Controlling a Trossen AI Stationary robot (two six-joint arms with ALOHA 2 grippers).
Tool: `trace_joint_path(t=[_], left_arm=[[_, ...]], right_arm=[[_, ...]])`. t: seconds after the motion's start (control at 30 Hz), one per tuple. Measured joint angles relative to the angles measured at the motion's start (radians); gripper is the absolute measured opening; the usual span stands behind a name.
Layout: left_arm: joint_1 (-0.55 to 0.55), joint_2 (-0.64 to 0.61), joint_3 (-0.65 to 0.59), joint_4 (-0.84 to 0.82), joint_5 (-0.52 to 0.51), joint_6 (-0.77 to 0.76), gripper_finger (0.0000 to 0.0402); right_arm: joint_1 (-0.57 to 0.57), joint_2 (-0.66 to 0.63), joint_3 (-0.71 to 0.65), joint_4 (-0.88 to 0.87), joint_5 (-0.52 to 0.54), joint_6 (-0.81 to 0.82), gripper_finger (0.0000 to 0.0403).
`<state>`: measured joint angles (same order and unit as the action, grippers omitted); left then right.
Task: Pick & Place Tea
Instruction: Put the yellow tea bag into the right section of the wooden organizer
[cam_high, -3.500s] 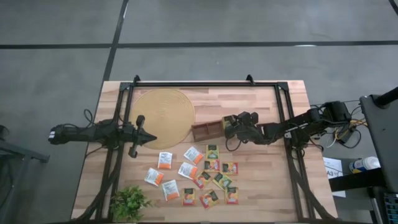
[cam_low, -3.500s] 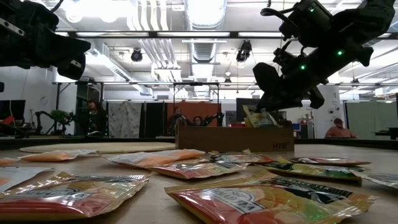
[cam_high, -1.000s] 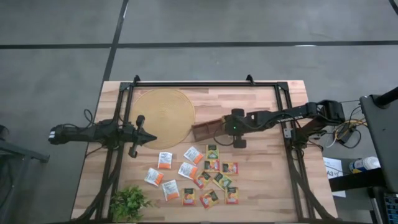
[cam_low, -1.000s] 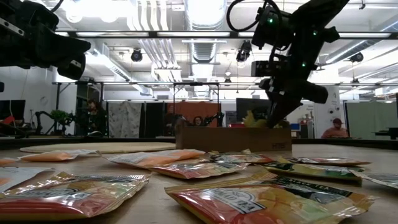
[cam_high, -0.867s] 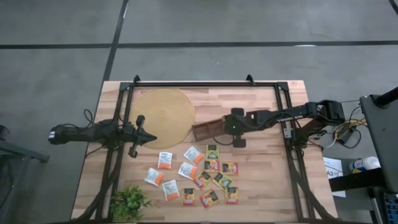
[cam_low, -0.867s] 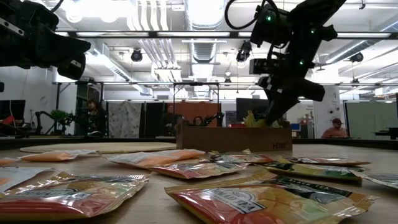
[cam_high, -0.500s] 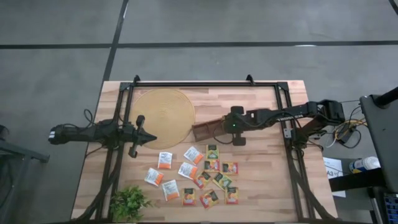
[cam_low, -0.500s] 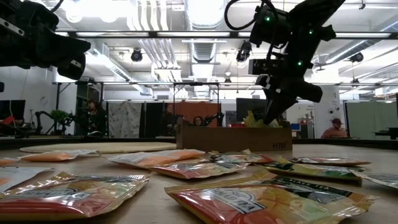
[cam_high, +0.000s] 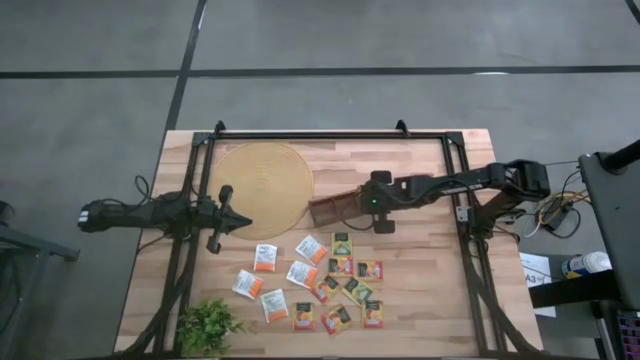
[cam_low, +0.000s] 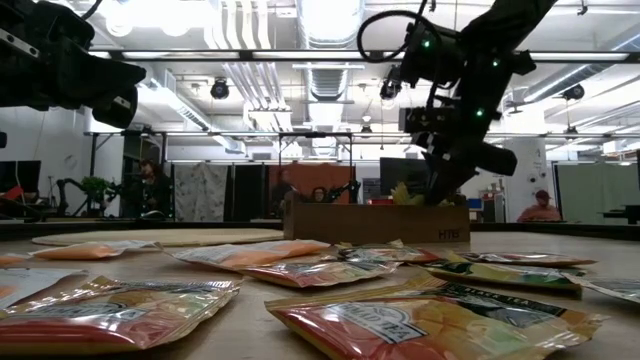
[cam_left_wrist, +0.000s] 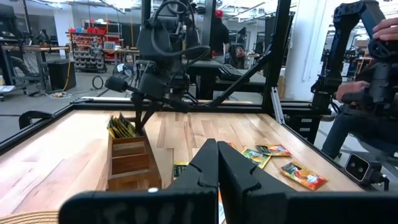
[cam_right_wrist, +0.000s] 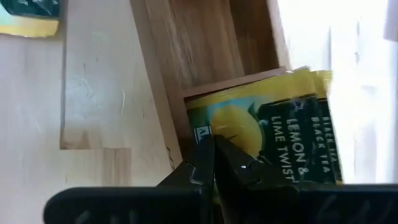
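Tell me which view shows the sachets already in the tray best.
Right wrist view: the green-yellow sachets fill it, label readable, standing in the tray's end compartment. Left wrist view shows them small; low view only their tops; high view hides them under the right gripper.

A round woven mat (cam_high: 262, 186), wooden compartment tray (cam_high: 335, 207) and leafy plant (cam_high: 207, 325) share the table (cam_high: 420, 300).

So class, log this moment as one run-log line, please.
right pincer: shut, tip down in wooden tray end compartment on green-yellow sachets | left pincer: shut, waiting beside round mat | loose sachets: on table
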<state>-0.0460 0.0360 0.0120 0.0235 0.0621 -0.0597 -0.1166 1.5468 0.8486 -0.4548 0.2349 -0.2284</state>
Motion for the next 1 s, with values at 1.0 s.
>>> trace_joint_path(t=[1.0], left_arm=[[-0.001, 0.000, 0.000, 0.000, 0.000, 0.000, 0.0000]], right_arm=[[0.028, -0.011, 0.000, 0.027, 0.124, 0.026, 0.0008]])
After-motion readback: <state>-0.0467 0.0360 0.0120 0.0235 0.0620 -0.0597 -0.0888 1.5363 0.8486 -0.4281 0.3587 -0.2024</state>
